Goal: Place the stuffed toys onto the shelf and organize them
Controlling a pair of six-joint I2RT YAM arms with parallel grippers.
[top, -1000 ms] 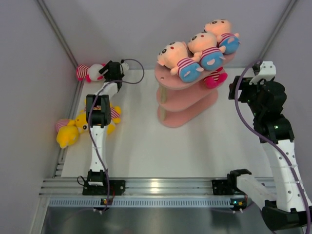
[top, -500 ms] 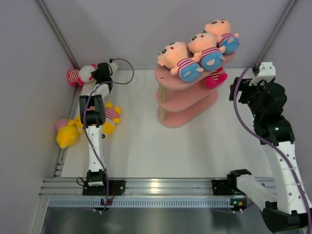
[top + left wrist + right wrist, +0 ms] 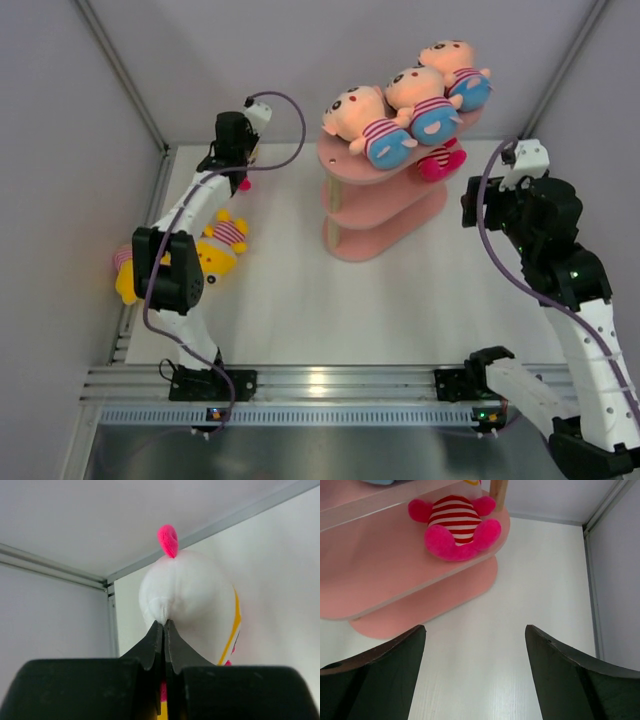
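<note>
Nearest, at the left edge of the white table (image 3: pixel 300 310), yellow plush dolls (image 3: pixel 222 250) lie in a loose heap, one in a striped shirt. The left arm's elbow partly hides them, so their number is unclear.

Across on the right, the right gripper (image 3: pixel 475 630) holds nothing. Its dark fingers are spread wide, and it faces the right end of the shelf (image 3: pixel 337 160) from near by.

The shelf is a pink stand of three smooth, rounded oblong boards on pale posts, its long axis running from near left to far right. Three peach-faced dolls (image 3: pixel 425 100) in striped shirts and blue shorts lie side by side on the top board. The middle board bears one striped doll (image 3: pixel 456 522) with fuzzy magenta limbs at its right end, and the part of that board seen in the right wrist view is otherwise bare.

Farthest, at the far left, the left gripper (image 3: pixel 164 626) has its fingers pinched almost together on a seam of a white-headed doll (image 3: pixel 192 605). The head is soft and round, with a magenta tuft on top and a yellow line curving down one side; the body is out of sight.

The shelf lies to the right of this held doll, well apart. The left arm therefore looks set to carry it rightward, probably to the middle board's open left end.
</note>
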